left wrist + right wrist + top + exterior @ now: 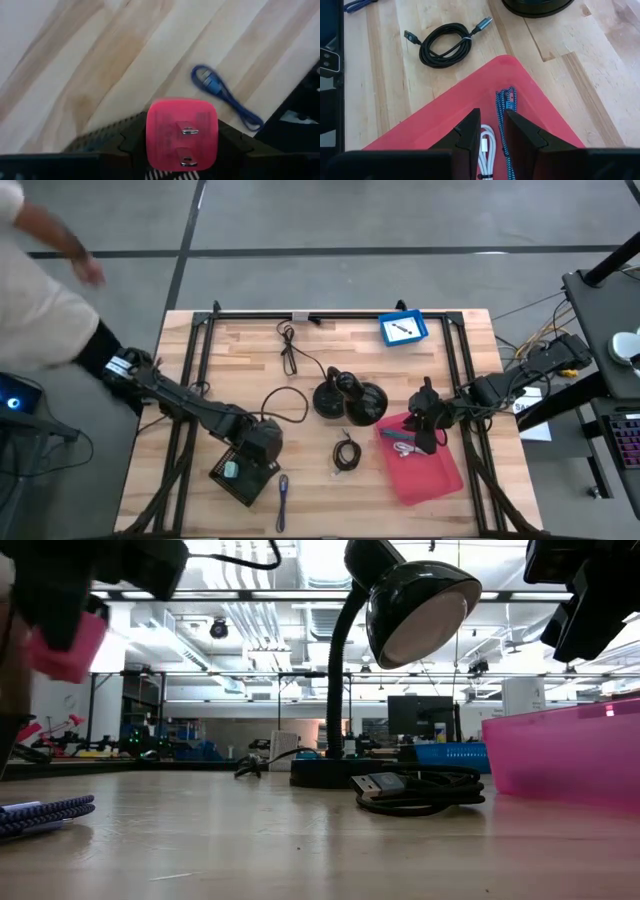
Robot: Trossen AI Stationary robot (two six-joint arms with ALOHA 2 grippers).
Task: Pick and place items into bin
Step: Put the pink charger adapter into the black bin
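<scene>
While above the table (100, 75), pink plug cube (182, 134) pinched between left end effector (182, 150) fingers.

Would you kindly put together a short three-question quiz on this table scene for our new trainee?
1. True or false: the left tool holds the pink plug cube lifted off the table.
2. What lies inside the red bin? A) a white cable and a blue braided cable; B) a coiled black cable; C) a desk lamp.
3. Fill in: the right tool, empty and slightly open, hovers over the ____.

Key: 1 true; 2 A; 3 red bin.
</scene>
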